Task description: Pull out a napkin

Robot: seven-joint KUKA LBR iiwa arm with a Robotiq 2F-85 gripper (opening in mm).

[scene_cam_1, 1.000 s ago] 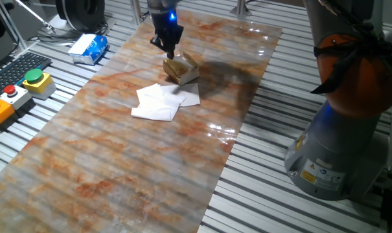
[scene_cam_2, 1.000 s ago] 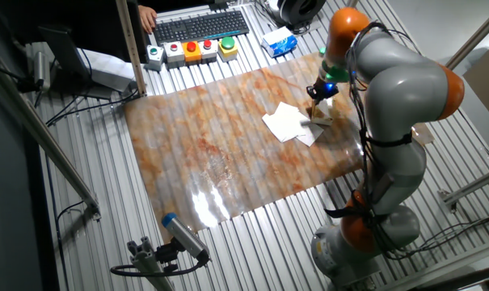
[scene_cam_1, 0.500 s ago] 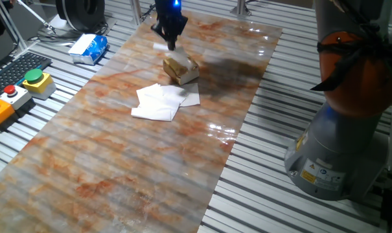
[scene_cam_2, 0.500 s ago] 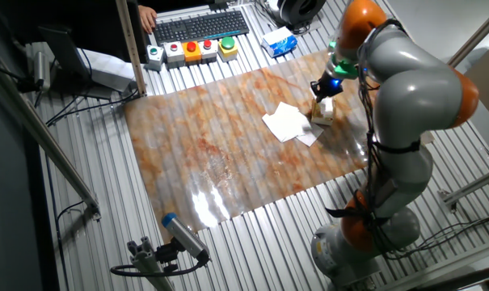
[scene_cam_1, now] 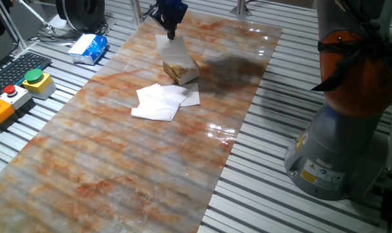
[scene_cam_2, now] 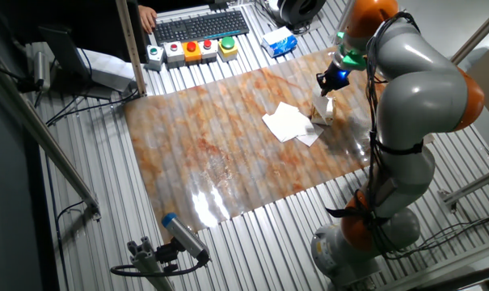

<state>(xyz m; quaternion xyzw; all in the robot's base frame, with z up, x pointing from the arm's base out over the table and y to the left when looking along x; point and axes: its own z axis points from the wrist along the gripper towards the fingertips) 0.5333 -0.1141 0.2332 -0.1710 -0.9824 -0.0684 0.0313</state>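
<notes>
My gripper (scene_cam_1: pixel 170 32) (scene_cam_2: pixel 328 86) hangs above the small tan cardboard box (scene_cam_1: pixel 181 69) (scene_cam_2: pixel 321 117) and is shut on a white napkin (scene_cam_1: pixel 168 47) (scene_cam_2: pixel 326 104). The napkin hangs down from the fingertips to the box top, partly drawn out. The box sits on the marbled mat (scene_cam_1: pixel 118 155) toward its far end. Several pulled napkins (scene_cam_1: pixel 160 101) (scene_cam_2: pixel 288 123) lie flat in a loose pile on the mat beside the box.
A blue-and-white plastic packet (scene_cam_1: pixel 89 48) (scene_cam_2: pixel 279 40) lies off the mat. A button box (scene_cam_1: pixel 28 83) (scene_cam_2: pixel 187 51) and a keyboard (scene_cam_2: pixel 200 27) stand beyond the mat edge. The arm's base (scene_cam_1: pixel 341 149) stands to the right of the mat.
My gripper has risen from the box top, and a white napkin has come up out of the box with it. The box and the pile have not moved.
</notes>
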